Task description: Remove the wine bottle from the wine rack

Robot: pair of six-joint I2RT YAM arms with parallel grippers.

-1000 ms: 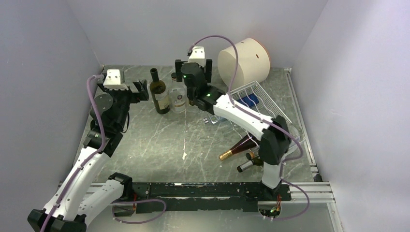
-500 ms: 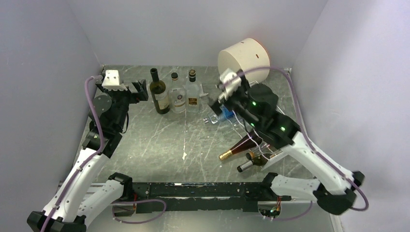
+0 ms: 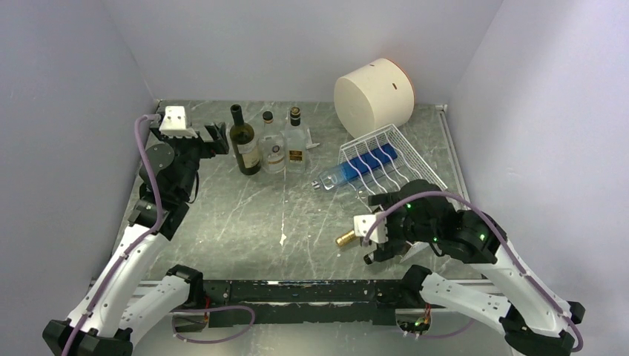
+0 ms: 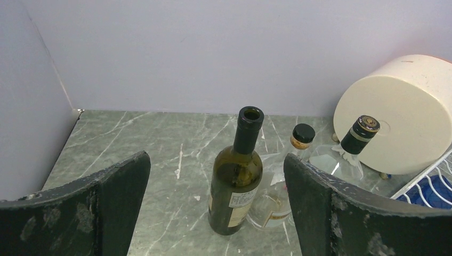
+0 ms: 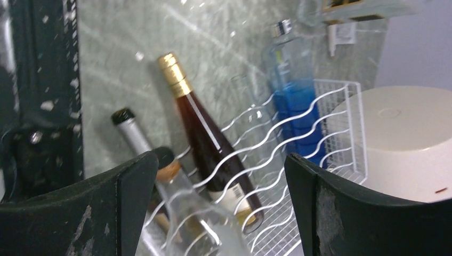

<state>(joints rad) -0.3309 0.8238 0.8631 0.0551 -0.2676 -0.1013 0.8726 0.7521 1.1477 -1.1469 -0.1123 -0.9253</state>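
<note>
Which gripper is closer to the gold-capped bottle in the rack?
Right. The right gripper is open, aimed closely at the gold-capped bottle in the wine rack; the left gripper is across the table by the standing dark bottle.

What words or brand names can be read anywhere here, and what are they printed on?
No text here can be read.
Green bottle: pale label with lines of print, too small to read.
Clear bottle behind it: label blurred.
Square bottle: dark label, too small.
Brown bottle in the rack: label blurred.
</note>
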